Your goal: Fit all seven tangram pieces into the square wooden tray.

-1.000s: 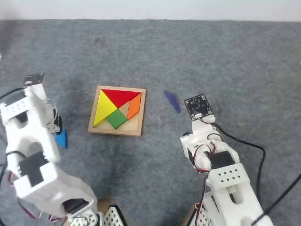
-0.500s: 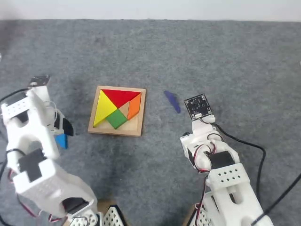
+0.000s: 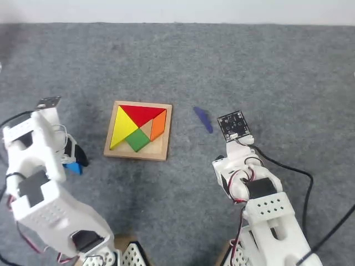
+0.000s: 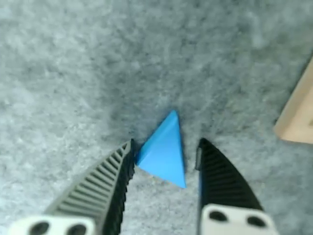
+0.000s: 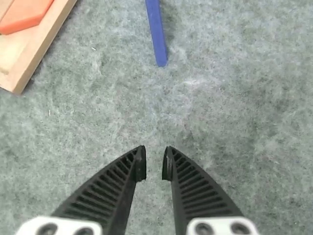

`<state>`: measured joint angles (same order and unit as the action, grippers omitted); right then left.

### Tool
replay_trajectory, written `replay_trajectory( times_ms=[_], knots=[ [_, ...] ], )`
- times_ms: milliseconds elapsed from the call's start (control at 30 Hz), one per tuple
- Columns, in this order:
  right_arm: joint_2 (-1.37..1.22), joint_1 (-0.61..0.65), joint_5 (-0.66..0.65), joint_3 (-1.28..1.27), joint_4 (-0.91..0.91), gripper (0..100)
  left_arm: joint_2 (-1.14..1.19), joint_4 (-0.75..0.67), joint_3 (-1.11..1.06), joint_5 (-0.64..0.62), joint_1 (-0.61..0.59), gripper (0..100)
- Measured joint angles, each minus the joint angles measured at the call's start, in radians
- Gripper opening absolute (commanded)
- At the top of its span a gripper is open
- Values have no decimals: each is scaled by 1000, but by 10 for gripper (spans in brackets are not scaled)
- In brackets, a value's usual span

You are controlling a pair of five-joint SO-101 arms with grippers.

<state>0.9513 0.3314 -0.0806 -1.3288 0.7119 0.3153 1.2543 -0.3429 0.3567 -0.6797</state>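
Note:
The square wooden tray point(image 3: 164, 147) lies at the middle left with red point(image 3: 141, 113), yellow point(image 3: 121, 131), green point(image 3: 138, 141) and orange point(image 3: 158, 125) pieces inside. A light blue triangle point(image 4: 164, 149) lies flat on the carpet left of the tray. My left gripper point(image 4: 166, 144) is open and low around it, one finger on each side. A dark blue piece point(image 5: 156, 32) lies on the carpet right of the tray. My right gripper point(image 5: 154, 156) is shut on nothing, a short way in front of that piece.
Grey carpet covers the whole table. The tray's corner point(image 4: 298, 117) is close to the left gripper's far side. The right arm's body point(image 3: 252, 191) stands at the lower right, the left arm's point(image 3: 39, 188) at the lower left.
The left gripper has swung down and toward the light blue triangle, and now straddles it. The right arm, the tray and the dark blue piece have not moved.

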Motion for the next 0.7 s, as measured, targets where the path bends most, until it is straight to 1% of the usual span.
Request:
replay_trajectory(
  times_ms=[167, 433, 533, 600, 700],
  knots=[
    [0, 0, 0, 0, 0, 82, -5, 0, -11, 0, 9, 98],
    [0, 0, 0, 0, 0, 82, -5, 2, -3, -2, 11, 97],
    [0, 0, 0, 0, 0, 82, 0, 40, 38, 0, 9, 87],
    [0, 0, 0, 0, 0, 82, 2, 74, 92, -5, 0, 70],
    [0, 0, 0, 0, 0, 82, 3, 146, 190, 9, 18, 65]
  ],
)
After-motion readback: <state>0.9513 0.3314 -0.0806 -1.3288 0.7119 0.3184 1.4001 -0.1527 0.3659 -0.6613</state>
